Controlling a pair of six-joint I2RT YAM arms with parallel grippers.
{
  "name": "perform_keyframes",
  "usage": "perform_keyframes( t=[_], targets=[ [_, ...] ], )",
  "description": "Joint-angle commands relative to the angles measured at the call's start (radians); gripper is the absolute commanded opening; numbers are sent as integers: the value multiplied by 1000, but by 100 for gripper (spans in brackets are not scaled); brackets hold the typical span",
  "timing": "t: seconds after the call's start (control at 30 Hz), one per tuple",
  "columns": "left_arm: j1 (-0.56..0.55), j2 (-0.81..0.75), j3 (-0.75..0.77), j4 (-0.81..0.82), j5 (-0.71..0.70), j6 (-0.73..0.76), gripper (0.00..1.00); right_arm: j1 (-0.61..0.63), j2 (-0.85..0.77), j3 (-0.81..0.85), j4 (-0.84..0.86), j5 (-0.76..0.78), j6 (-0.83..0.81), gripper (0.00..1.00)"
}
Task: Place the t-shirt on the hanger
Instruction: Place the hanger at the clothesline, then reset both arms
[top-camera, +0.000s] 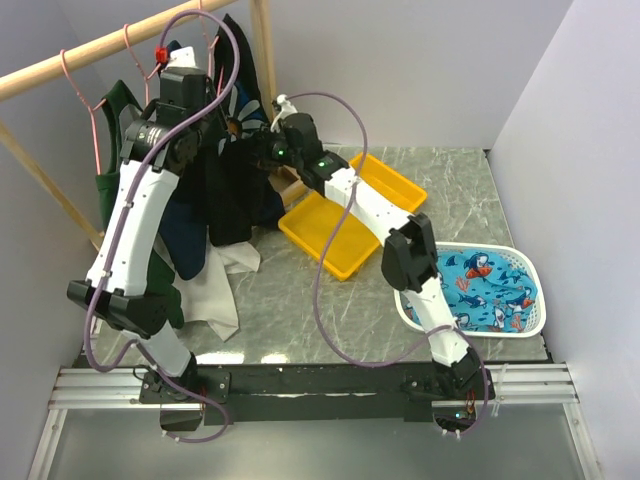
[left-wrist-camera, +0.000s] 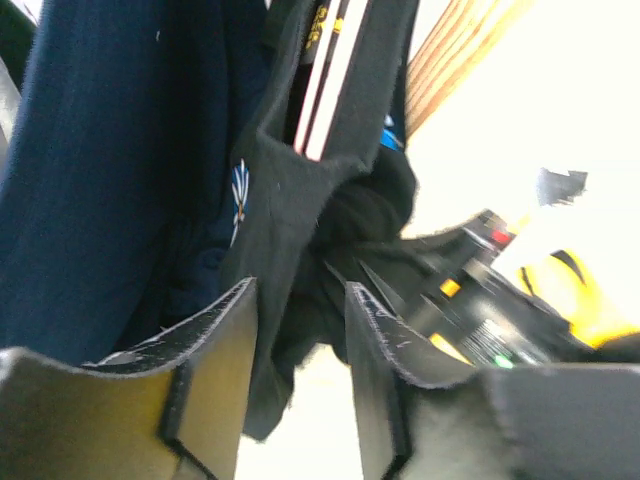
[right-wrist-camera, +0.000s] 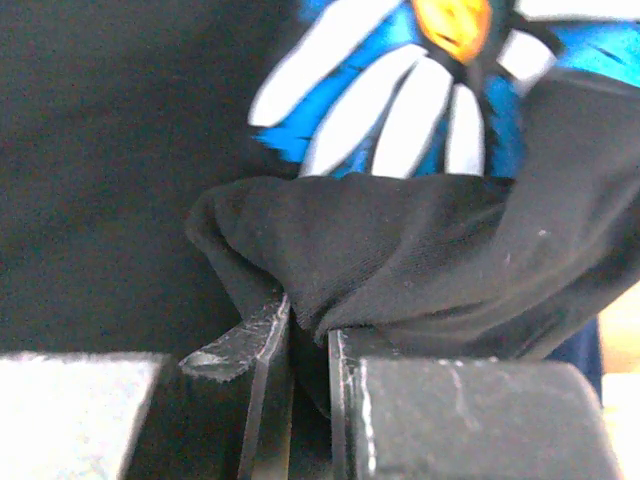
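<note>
Black t-shirt (right-wrist-camera: 420, 250) hangs pinched in the right tool (right-wrist-camera: 308, 325), left tool (left-wrist-camera: 300, 295) spread around its fabric.

T-shirt (right-wrist-camera: 420, 260) fold seemingly hides right hand (right-wrist-camera: 308, 345) tips; daisy print (right-wrist-camera: 400, 90) cropped at top.

A grey marbled table (top-camera: 460, 180) fills the scene. Pale, plain walls close it in: one behind (top-camera: 400, 70), one to its right (top-camera: 585, 150), one to its left (top-camera: 30, 250). Above its far left corner runs a wooden rail (top-camera: 60, 68) beside an upright wooden post (top-camera: 265, 50). Silver metal rails (top-camera: 90, 388) line its near edge, with grey floor (top-camera: 300, 450) below. The light is soft and even.
</note>
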Motion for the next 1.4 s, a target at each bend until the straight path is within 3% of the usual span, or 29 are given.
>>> perform_keyframes(
  t=[0.0, 0.07, 0.1, 0.17, 0.2, 0.3, 0.4, 0.5, 0.63, 0.7, 0.8, 0.83, 1.0, 1.2, 1.37],
  targets=[
    [0, -66, -30, 18, 21, -13, 57, 1, 86, 95, 55, 145, -68, 3],
    [-1, -105, -75, 31, 47, -17, 63, 0, 141, 146, 10, 155, -88, 11],
    [0, -119, -88, 36, 50, -19, 66, 0, 154, 163, -9, 169, -95, 27],
    [-1, -159, -114, 47, 84, -21, 71, -3, 154, 169, -41, 182, -115, 46],
    [-1, -185, -125, 50, 99, -22, 77, -6, 145, 159, -49, 194, -120, 62],
    [0, -224, -169, 65, 141, -27, 79, -20, 91, 119, -96, 194, -131, 78],
    [-5, -277, -215, 87, 179, -27, 81, -29, 2, 34, -127, 202, -138, 86],
    [-9, -332, -238, 91, 214, -18, 84, -28, -73, 4, -184, 225, -149, 93],
    [-12, -389, -249, 102, 271, 4, 97, -40, -83, 88, -311, 226, -125, 99],
    [-14, -412, -240, 96, 305, 10, 96, -40, -99, 85, -365, 229, -121, 100],
    [-59, -444, -263, 119, 360, 16, 96, -29, -240, -91, -313, 251, -115, 100],
    [-86, -452, -292, 128, 351, 15, 96, -28, -289, -218, -287, 258, -114, 100],
    [-292, -484, -396, 174, 195, -39, 96, -31, -614, -565, -219, 316, -94, 100],
    [-461, -578, -712, 381, 87, -111, 96, -34, -1059, -1083, -129, 412, 3, 100],
    [-552, -627, -1006, 576, 58, -177, 96, -35, -1395, -1375, -119, 432, 64, 100]
  ],
)
